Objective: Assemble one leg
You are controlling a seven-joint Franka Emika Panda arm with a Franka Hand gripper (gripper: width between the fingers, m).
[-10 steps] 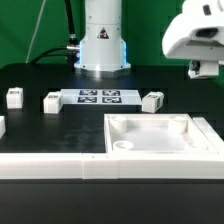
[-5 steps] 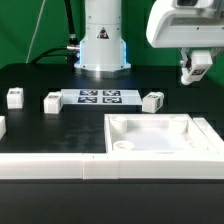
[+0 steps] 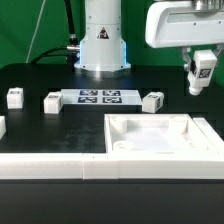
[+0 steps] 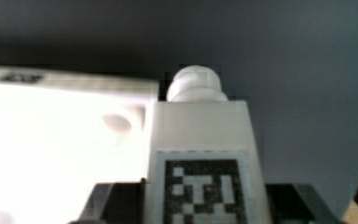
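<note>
The arm's two-finger gripper [image 3: 200,76] was closed narrow upon a small white oblong plastic leg [image 3: 205,68] bearing a black-and-white square tag; it hung in the air at about two o'clock from the large white square rimmed panel [image 3: 160,135]; in the wrist view the leg [image 4: 201,140] stood between dark fingers [image 4: 119,203], its tag facing the camera; on the black table [image 3: 40,125] one spare leg [image 3: 152,101] lay at three o'clock of the thin flat white marker board [image 3: 100,97]; a nearer spare leg [image 3: 52,101] and a farther spare leg [image 3: 15,97] lay at nine o'clock.

The exterior view sits low at the near edge of the counter [image 3: 40,125], facing the arm base [image 3: 102,45] across it at middling range. The wrist view looks down, very close, along the leg [image 4: 201,140]. Both share that leg and the white panel [image 3: 160,120]
</note>
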